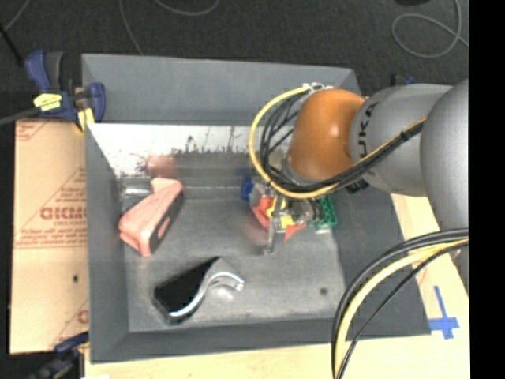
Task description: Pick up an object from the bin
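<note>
My gripper [273, 232] hangs below the arm's orange cover, low over the bin floor a little right of the middle. Pressed around it is a small cluster of coloured things: a red-orange piece [263, 209] on its left, a blue piece [247, 188] above that, and a green piece [324, 212] on its right. How they touch the gripper is hidden by the cover and cables.
A pink wedge-shaped thing with a black side [150, 215] lies at the left of the bin. A black thing with a curved silver handle [192, 287] lies at the front left. The arm and its cables cover the bin's right rear part.
</note>
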Tool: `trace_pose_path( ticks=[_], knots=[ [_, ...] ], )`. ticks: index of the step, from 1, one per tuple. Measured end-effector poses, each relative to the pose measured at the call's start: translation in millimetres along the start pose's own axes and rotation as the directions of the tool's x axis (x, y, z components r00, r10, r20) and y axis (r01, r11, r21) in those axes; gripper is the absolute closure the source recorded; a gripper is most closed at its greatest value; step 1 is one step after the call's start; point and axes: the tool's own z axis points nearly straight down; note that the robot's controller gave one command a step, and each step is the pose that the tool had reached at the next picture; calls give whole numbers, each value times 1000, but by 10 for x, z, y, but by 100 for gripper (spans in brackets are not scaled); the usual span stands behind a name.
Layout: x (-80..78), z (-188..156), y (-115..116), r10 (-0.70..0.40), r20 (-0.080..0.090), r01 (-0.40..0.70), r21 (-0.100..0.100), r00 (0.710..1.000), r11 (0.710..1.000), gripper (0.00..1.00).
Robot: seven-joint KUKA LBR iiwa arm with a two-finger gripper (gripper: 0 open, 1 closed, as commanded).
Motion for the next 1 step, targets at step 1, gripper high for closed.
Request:
trace_pose_path(
  ticks=[1],
  knots=[
    [-222,123,-275,-80,-22,80,-7,997,997,0]
  ],
)
